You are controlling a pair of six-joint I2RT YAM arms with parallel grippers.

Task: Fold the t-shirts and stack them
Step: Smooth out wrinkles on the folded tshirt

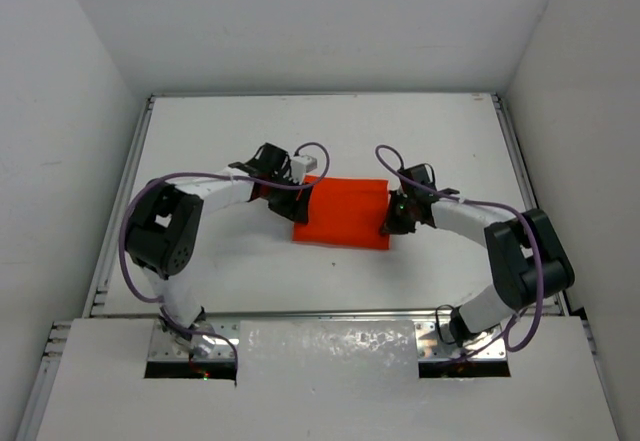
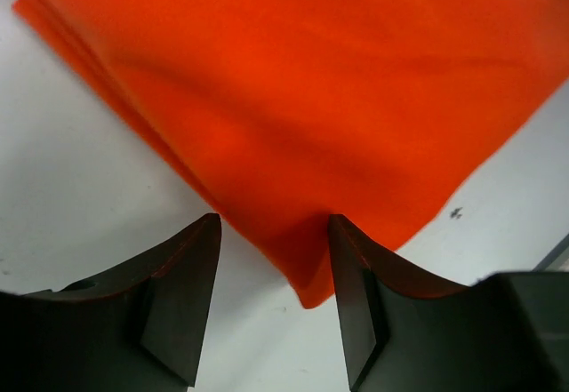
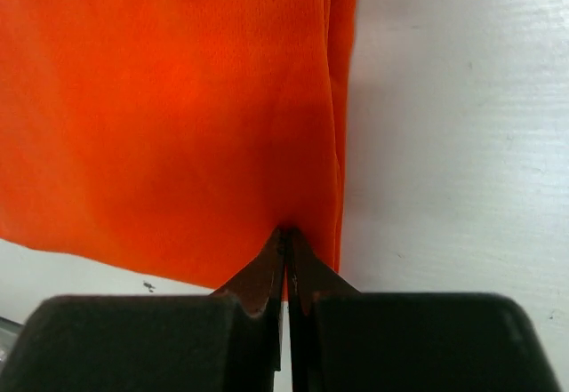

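The orange-red t-shirt (image 1: 342, 211) lies folded into a flat rectangle in the middle of the white table. My left gripper (image 1: 296, 197) is at its left edge and stands open. In the left wrist view a corner of the shirt (image 2: 311, 99) pokes between the two dark fingers of that gripper (image 2: 274, 223), touching neither pad clearly. My right gripper (image 1: 388, 225) is at the shirt's right edge. In the right wrist view its jaws (image 3: 286, 232) are pressed together with the tips on the cloth (image 3: 160, 116) near the folded edge. Whether any cloth is pinched there, I cannot tell.
The white table (image 1: 320, 131) has raised metal rails along its left (image 1: 122, 211) and right (image 1: 522, 171) sides, with white walls behind and beside. Purple cables loop over both arms. A small dark speck (image 2: 455, 213) marks the table beside the shirt.
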